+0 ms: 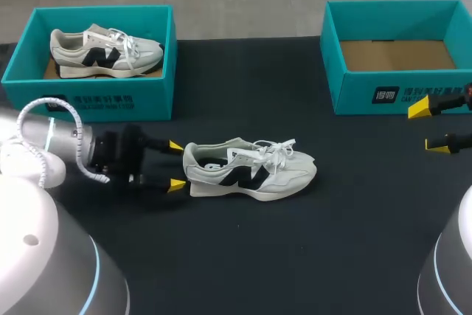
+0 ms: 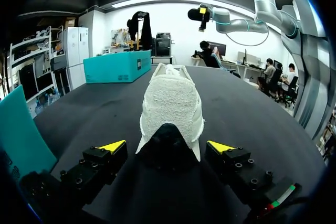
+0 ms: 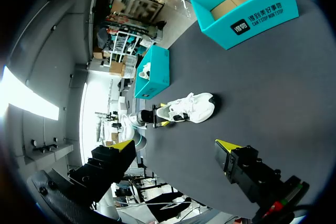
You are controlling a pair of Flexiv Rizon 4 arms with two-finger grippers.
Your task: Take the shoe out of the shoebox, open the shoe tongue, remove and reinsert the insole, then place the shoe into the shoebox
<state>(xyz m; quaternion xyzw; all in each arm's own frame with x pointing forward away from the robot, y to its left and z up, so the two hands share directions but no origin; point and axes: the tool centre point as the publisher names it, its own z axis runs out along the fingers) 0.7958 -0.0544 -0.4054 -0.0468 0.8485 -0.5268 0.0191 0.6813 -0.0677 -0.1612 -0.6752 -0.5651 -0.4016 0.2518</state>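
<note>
Head view: shoe (image 1: 249, 170) lies on its sole at frame centre, out on the table (image 1: 332, 241), so we judge step one done, with tongue, insole and re-boxing all to do; empty shoebox (image 1: 398, 95) upper right, second shoebox (image 1: 96, 101) upper left with another shoe (image 1: 103, 51); left gripper (image 1: 175, 165) at the heel, right gripper (image 1: 428, 127) at the right edge, spread, holding nothing. Left wrist view: heel sits between our left fingers, which stand wide with a gap on each side, gripping nothing. Right wrist view: right fingers apart over bare table, shoe well ahead of them.
</note>
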